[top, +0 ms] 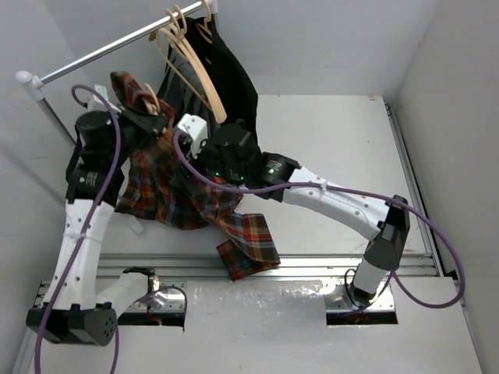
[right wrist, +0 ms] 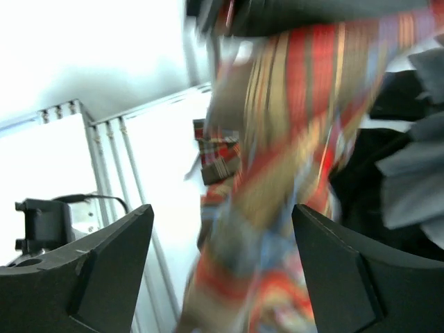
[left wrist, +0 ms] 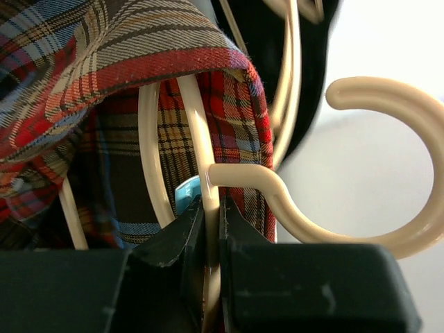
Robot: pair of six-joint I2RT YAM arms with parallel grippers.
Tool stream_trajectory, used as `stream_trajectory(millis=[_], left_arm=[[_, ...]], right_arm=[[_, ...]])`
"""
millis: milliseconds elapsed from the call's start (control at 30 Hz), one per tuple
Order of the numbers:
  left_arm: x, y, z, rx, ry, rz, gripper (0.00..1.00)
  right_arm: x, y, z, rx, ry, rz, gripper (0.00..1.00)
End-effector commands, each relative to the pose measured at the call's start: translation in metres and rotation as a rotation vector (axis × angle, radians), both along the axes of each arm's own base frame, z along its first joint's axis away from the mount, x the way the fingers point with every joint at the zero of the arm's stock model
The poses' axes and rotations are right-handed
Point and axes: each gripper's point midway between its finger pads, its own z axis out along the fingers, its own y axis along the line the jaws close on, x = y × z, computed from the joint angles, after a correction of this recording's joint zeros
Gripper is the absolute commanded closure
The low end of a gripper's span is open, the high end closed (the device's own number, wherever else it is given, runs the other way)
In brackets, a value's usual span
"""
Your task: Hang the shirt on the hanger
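Red plaid shirt [top: 168, 191] draped on held hanger [left wrist: 388, 104], far left of worktop [top: 335, 140].
Left gripper [left wrist: 210, 208] clamped tight on hanger neck below the hook. Shirt cloth lies over hanger arm; tail trails to near worktop edge. Right gripper [right wrist: 222, 229] spread wide, holding nothing, beside the hanging cloth; view blurred.

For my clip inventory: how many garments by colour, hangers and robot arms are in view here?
Plaid shirt: 1
Black garment: 1
Tan hangers: at least 3; held hanger in the left gripper, rail hangers overlapping on the rail
Robot arms: 2, left arm and right arm
Total: at least 7
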Motion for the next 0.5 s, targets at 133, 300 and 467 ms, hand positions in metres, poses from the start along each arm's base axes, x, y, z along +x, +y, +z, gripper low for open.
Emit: stream_trajectory(millis=[133, 300, 467], left_arm=[[0.020, 0.029, 0.061, -0.026, -0.119, 0.071, 1.00], [0.032, 0.045, 0.081, -0.130, -0.167, 0.103, 1.00], [0.032, 0.049, 0.110, -0.236, -0.281, 0.098, 1.00]], right_arm=[[-0.005, -0.046, 0.056, 0.073, -0.146, -0.074, 0.17], [-0.012, -0.069, 0.060, 0.076, -0.179, -0.093, 0.17], [-0.015, -0.075, 0.053, 0.063, -0.186, -0.087, 0.17]])
